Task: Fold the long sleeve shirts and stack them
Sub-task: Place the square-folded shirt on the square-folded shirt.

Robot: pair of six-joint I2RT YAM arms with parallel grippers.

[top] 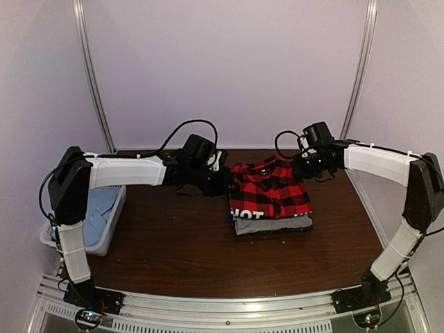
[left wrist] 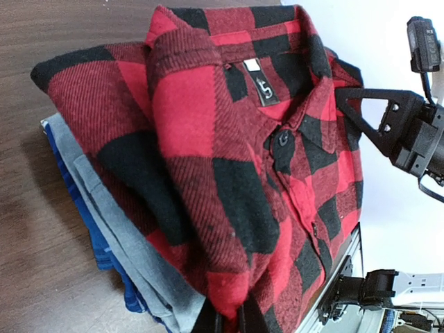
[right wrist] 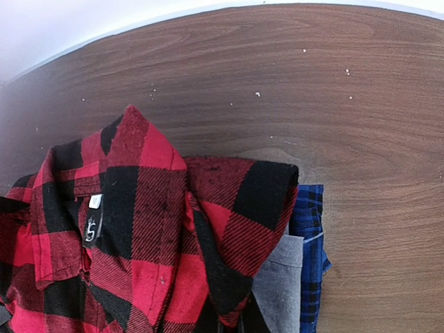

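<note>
Folded red flannel [top: 269, 191] tops the grey shirt [top: 272, 224]; left fingers [left wrist: 209, 323] and right fingers [top: 297, 170] clenched, seemingly pinching its edges; release remains.

1. the dark brown wooden table [top: 180, 257] gives a gripper room to pass along its near half, between the arm bases.
2. a folded red-and-black check flannel shirt [top: 269, 189] tops a pile mid-table, over a folded grey shirt [top: 270, 224].
3. the left gripper [top: 226, 181] blocks the pile's left side, and the right gripper [top: 299, 168] its far right corner.
4. a white plastic basket [top: 114, 222] fills the table's left edge.
5. the white back wall [top: 229, 69] stands close behind the pile.
</note>
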